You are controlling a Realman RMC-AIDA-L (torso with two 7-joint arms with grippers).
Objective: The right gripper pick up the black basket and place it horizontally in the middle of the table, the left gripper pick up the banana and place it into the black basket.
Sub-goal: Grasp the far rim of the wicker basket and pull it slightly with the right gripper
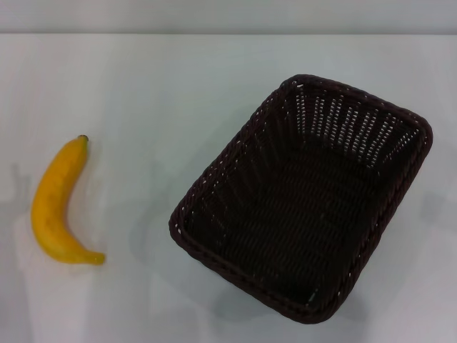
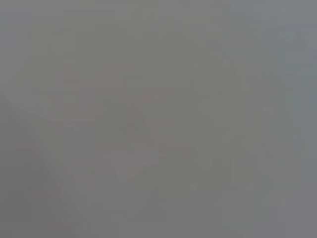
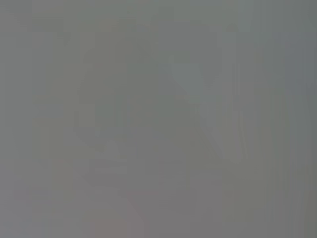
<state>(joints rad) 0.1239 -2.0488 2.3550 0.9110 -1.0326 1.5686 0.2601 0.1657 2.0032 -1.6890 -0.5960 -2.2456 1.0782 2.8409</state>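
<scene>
The black basket [image 1: 303, 196] stands on the white table [image 1: 157, 93] right of the middle, turned at a slant with its long side running from near left to far right. It is empty. The banana [image 1: 57, 207] lies on the table at the far left, its dark tip pointing away from me. Neither gripper shows in the head view. Both wrist views show only a flat grey blur with no object or finger in them.
The table's far edge [image 1: 228, 33] runs along the top of the head view, with a grey wall behind it. Bare white tabletop lies between the banana and the basket.
</scene>
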